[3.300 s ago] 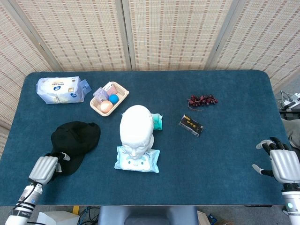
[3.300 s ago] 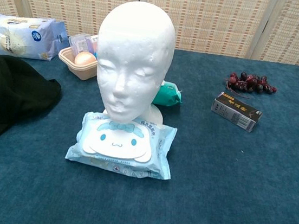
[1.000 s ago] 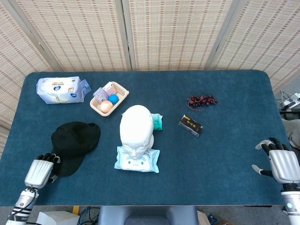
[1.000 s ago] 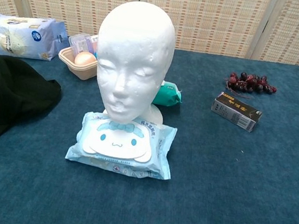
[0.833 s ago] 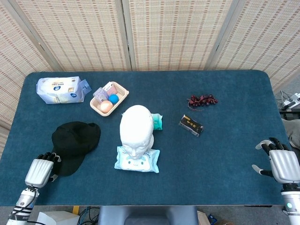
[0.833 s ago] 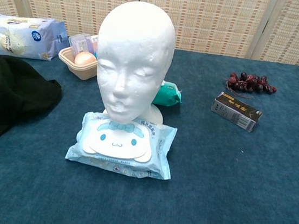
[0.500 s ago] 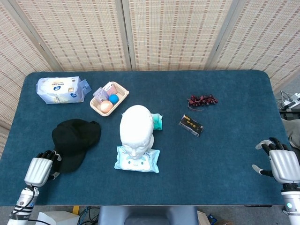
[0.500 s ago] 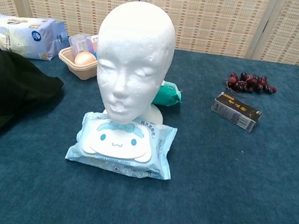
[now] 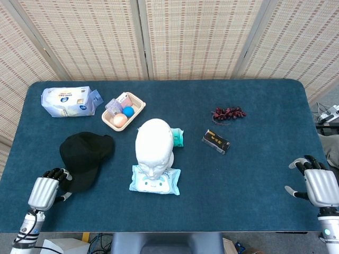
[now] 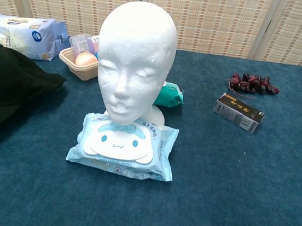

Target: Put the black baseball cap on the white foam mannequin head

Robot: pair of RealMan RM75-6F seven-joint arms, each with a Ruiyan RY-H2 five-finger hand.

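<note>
The black baseball cap [image 9: 85,154] lies left of the white foam mannequin head [image 9: 153,147], which stands upright at the table's middle, facing me. My left hand [image 9: 44,191] is at the front left edge and grips the cap's brim, with its fingers curled on it. In the chest view the cap [image 10: 7,84] hangs slightly raised at the far left and the mannequin head [image 10: 136,56] fills the centre; neither hand shows there. My right hand [image 9: 319,185] hovers at the front right edge with its fingers spread and nothing in it.
A blue wet-wipes pack [image 9: 155,180] lies in front of the head's base. A green packet [image 9: 178,137] is behind it. A tissue pack [image 9: 66,100] and a tan tray [image 9: 136,98] of small items sit back left. Dark grapes [image 9: 228,113] and a black box [image 9: 216,141] lie to the right.
My left hand has drawn back off the cap's crown to its brim and closed on it. The cap has bunched up and risen a little.
</note>
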